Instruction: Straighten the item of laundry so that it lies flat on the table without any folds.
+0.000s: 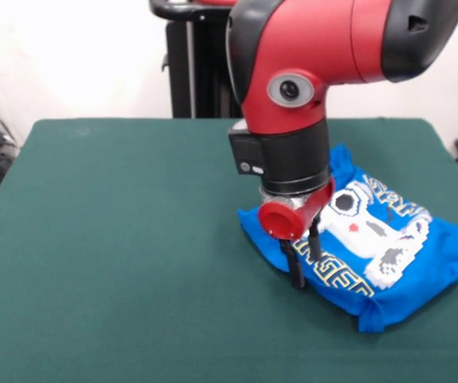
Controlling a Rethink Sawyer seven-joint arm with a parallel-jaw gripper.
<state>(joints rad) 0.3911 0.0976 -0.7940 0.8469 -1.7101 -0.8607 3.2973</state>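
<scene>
Blue T-shirt [388, 239], one item, lying rumpled on the green felt counter [117, 239] directly under and beyond my gripper [305, 259]. Long axis runs from the edge beneath my fingertips away toward the counter's right edge. White pixel controller print faces up; yellow-outlined lettering curves around it, too creased to read whole. My gripper's dark fingers hover above the shirt's edge, fully open, not pinching the fabric.
</scene>
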